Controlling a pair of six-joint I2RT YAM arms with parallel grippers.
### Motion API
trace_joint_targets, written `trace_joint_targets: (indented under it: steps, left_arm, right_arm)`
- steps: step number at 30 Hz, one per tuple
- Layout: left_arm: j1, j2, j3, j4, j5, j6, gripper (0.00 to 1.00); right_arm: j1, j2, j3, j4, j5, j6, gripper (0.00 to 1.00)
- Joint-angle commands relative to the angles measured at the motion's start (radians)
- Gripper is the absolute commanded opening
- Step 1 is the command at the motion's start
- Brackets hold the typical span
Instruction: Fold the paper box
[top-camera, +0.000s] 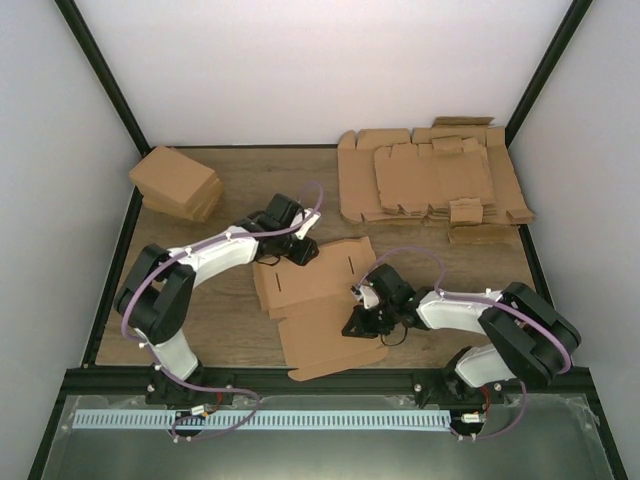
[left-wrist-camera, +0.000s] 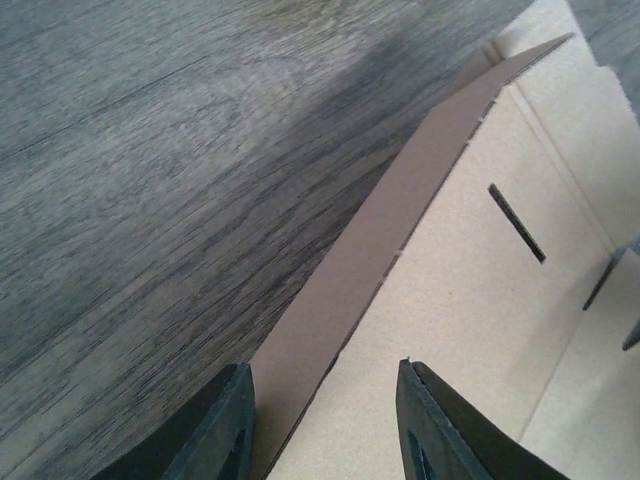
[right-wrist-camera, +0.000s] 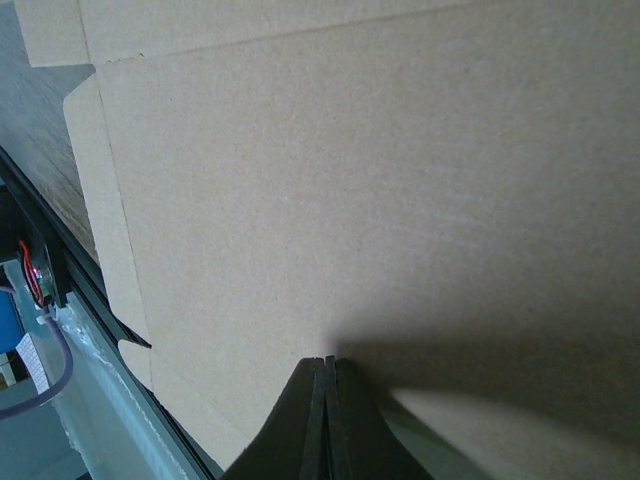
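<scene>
Left pincer (top-camera: 298, 250) astride a raised side flap (left-wrist-camera: 390, 220); right pincer (top-camera: 357, 322) pinning the sheet.
The flat brown die-cut cardboard paper box (top-camera: 320, 300) lies on the wooden worktop (top-camera: 250, 185) between both pincers. The left jaws stand apart, not visibly pinching the flap. The right jaws are closed, tip pressed on the panel beneath. The card looks light, stiff and springy at the creases; best pinched on the flap's free edge.
</scene>
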Motion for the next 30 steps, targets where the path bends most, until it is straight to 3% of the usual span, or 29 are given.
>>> trace_joint_targets:
  steps: [1, 9, 16, 27, 29, 30]
  left_arm:
    - [-0.054, -0.013, -0.015, -0.069, -0.016, 0.005, 0.39]
    - [-0.095, -0.009, 0.01, -0.1, -0.109, 0.031, 0.3]
    - [-0.131, 0.002, 0.0, -0.091, -0.221, 0.042, 0.28]
    - [-0.14, 0.02, -0.013, -0.059, -0.266, 0.036, 0.06]
    - [-0.14, 0.017, -0.016, -0.058, -0.256, 0.037, 0.06]
    - [-0.141, 0.017, -0.018, -0.057, -0.245, 0.037, 0.12]
  right_arm:
    - [0.004, 0.031, 0.023, -0.028, 0.128, -0.024, 0.01]
    - [0.004, 0.029, 0.041, -0.041, 0.141, -0.027, 0.01]
    - [-0.003, 0.011, 0.115, -0.076, 0.159, -0.021, 0.05]
    - [-0.074, -0.109, 0.272, -0.176, 0.342, 0.187, 0.15]
    - [-0.092, -0.118, 0.279, -0.192, 0.347, 0.214, 0.18]
    - [-0.097, -0.118, 0.289, -0.213, 0.359, 0.228, 0.2]
